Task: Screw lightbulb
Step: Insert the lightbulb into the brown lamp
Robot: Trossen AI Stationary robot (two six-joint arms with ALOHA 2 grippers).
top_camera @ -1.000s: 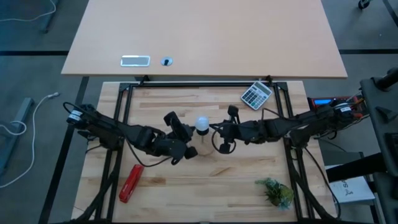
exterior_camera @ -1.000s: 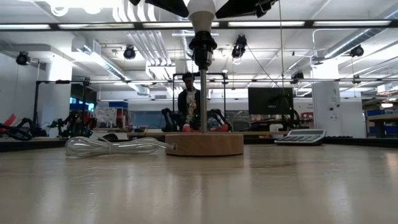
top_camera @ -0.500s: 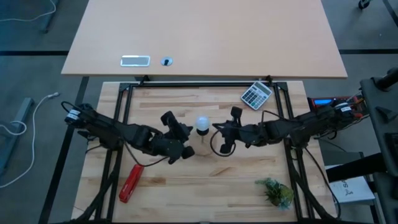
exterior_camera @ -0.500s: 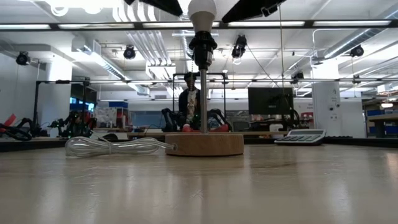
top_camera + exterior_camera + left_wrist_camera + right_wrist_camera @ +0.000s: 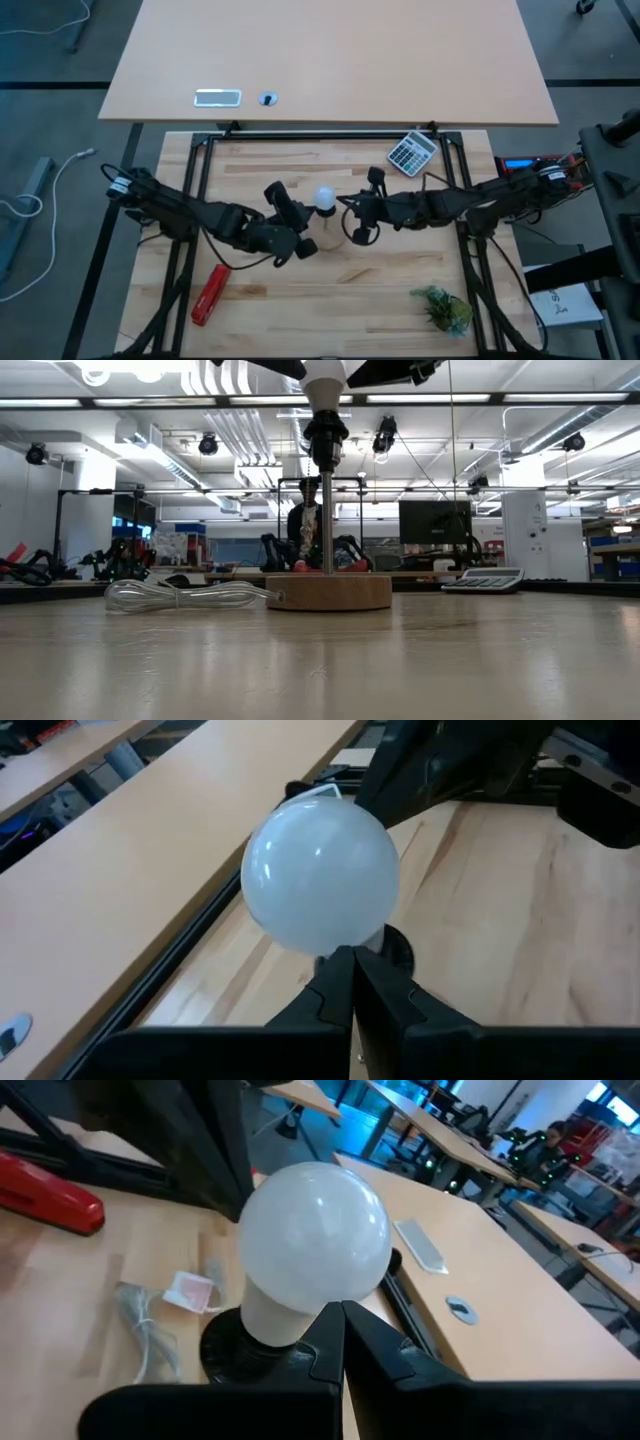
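White lightbulb already sits in the black socket atop the lamp post, mid-table, w/ left gripper and right gripper both pressed together, tips at its neck from either side, so I reckon it's seated, maybe final tightening left.

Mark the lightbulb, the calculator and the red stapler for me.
lightbulb (image 5: 325, 198): high view, top of the white globe.
calculator (image 5: 411, 153): high view, middle of its keypad.
red stapler (image 5: 210, 294): high view, middle of its red body.
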